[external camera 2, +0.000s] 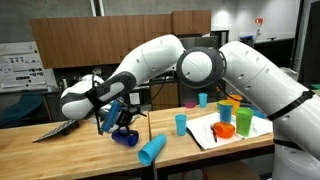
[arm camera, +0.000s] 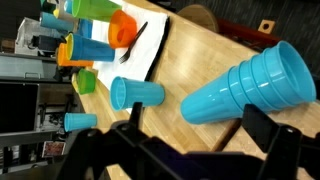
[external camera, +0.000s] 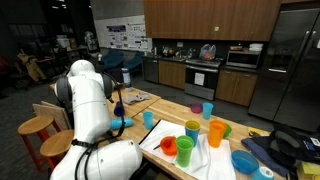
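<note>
My gripper (arm camera: 197, 138) hangs open well above the wooden table (arm camera: 200, 50), with nothing between its dark fingers (arm camera: 266, 128). A stack of light blue cups (arm camera: 250, 85) lies on its side right under it, narrow end toward the gap between the fingers. A single blue cup (arm camera: 137, 94) stands upright beside the stack. In an exterior view the stack (external camera 2: 127, 138) lies near the table's front edge.
A white mat (external camera 2: 205, 132) carries orange, green and blue cups (external camera 2: 243, 121). One blue cup (external camera 2: 181, 123) stands upright between mat and gripper. A dark object (external camera 2: 55, 131) lies on the table's far end. Wooden stools (external camera: 35, 127) stand beside the table.
</note>
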### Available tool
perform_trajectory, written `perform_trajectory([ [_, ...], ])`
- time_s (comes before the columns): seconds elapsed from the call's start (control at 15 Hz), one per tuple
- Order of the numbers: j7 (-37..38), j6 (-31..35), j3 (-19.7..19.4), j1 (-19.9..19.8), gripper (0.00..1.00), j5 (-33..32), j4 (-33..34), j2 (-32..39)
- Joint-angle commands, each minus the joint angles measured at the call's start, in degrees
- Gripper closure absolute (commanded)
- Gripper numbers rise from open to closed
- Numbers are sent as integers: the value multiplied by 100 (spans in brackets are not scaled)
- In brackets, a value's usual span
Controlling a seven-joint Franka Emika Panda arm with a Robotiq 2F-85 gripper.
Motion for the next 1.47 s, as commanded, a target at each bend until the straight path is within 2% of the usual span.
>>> perform_trajectory([
  [0.0,12,-80,115,-90,0,441,-68,-66],
  [0.67,225,207,131,-183,0,1468,-426,-125],
  [0.93,123,616,135,-199,0,1616,-610,-84],
  [1.07,136,597,91,-142,0,1546,-603,-27],
  [1.13,76,560,-96,1,0,1594,-582,-6],
  [1.4,104,635,-200,77,0,1526,-658,2],
])
